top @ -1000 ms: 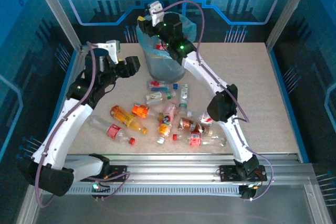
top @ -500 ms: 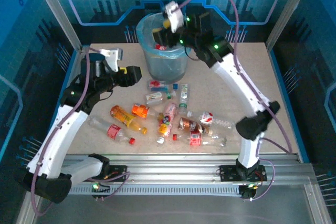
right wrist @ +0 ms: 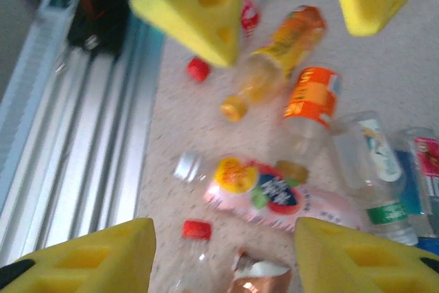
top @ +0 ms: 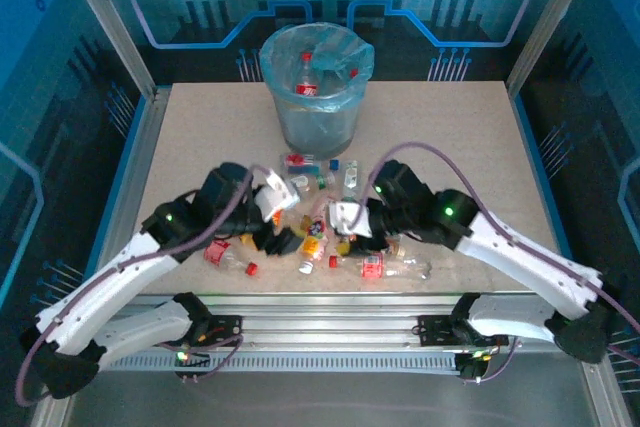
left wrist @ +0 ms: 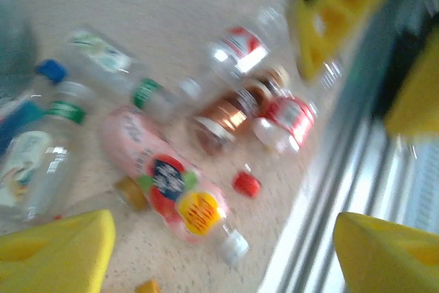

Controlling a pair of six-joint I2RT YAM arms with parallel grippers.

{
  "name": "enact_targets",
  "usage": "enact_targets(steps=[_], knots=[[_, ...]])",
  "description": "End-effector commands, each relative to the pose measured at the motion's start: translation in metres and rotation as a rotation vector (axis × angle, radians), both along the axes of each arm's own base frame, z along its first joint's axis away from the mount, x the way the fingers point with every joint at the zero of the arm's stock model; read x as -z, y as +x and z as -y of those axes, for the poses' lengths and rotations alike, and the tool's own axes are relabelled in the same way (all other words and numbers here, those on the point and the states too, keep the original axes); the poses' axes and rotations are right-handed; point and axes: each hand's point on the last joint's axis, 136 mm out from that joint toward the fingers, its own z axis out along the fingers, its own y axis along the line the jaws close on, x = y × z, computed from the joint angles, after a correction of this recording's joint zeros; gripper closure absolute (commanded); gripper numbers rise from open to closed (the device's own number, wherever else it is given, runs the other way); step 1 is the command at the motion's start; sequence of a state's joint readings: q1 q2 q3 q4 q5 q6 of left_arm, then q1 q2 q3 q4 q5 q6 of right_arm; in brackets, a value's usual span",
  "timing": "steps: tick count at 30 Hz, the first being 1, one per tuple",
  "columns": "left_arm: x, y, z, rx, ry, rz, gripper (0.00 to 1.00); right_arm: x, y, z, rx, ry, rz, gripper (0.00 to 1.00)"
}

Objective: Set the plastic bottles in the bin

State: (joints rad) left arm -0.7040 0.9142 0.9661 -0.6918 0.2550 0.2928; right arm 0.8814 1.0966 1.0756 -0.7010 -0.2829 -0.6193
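Near the front edge of the beige speckled worktop, the left pincer and the right pincer are hanging well above the scattered plastic bottles, facing each other. Each is holding its yellow fingers well apart and clamping nothing.

Beneath and between the two pincers, a pink bottle is lying on its side. Its label is showing a yellow badge, a dark blue patch and red and green shapes, with the writing too blurred to read.

Just beyond the left pincer, a clear bottle with a copper-brown label is lying beside a clear red-labelled bottle. Beyond the right pincer, an orange-filled bottle and a clear orange-labelled bottle are lying side by side.

Well beyond both pincers, the round grey bin lined with a light-blue bag is standing upright, with a red-labelled bottle inside.
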Motion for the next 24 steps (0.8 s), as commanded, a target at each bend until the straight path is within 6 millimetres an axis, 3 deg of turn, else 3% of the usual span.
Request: enact_targets(steps=[1,5,10,17,24], knots=[[0.028,-0.047,-0.001,0.385,0.072,0.214,0.16,0.013,-0.02,0.012,-0.134,-0.027,0.086,0.43],[0.045,-0.068,0.003,0.545,0.035,0.366,0.13,0.039,-0.02,0.018,-0.1,-0.143,0.076,0.44],[0.061,-0.06,0.0,0.525,0.078,0.434,0.12,0.069,-0.012,0.013,-0.039,-0.256,0.028,0.44],[0.098,-0.038,-0.034,0.407,0.319,0.41,0.12,0.097,0.001,-0.001,0.049,-0.349,-0.049,0.45],[0.104,-0.034,-0.047,0.339,0.356,0.424,0.11,0.123,0.01,-0.011,0.102,-0.448,-0.075,0.46]])
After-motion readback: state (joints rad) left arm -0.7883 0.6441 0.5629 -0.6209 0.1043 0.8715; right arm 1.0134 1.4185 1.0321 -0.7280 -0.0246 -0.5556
